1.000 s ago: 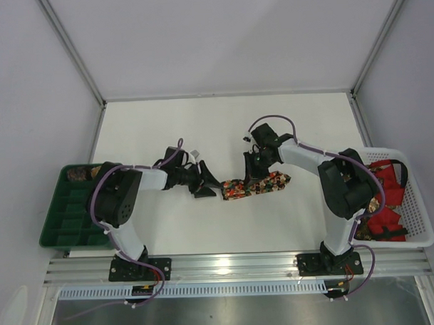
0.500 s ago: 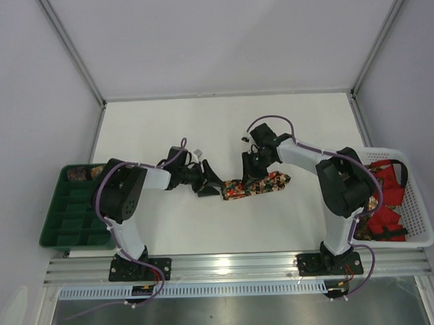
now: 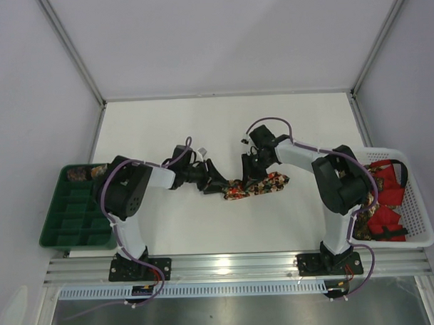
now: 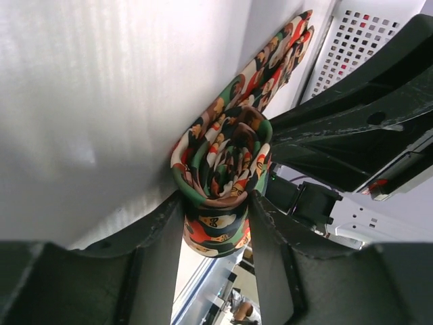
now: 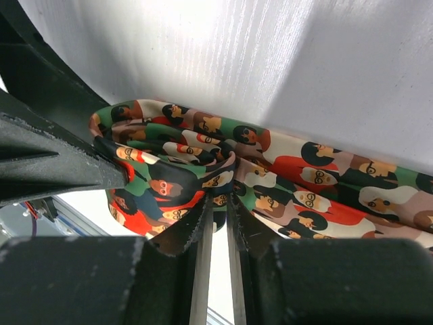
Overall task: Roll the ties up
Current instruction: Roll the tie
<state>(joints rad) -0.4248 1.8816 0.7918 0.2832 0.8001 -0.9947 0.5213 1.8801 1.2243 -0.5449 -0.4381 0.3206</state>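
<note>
Now L end effector (image 4: 215, 206) tight on tie (image 4: 226, 152); R end effector (image 5: 216, 213) ajar against it

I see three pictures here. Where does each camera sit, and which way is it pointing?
Top external: fixed above and behind the arms, looking down on the table; both whole arms show, the left gripper and right gripper meeting at the tie.
Left wrist: on the left arm, looking along its own fingers, which flank the tie's rolled end.
Right wrist: on the right arm, looking past its own fingers at the tie's folds.
Shared: all three show the same tie on the white table.
</note>
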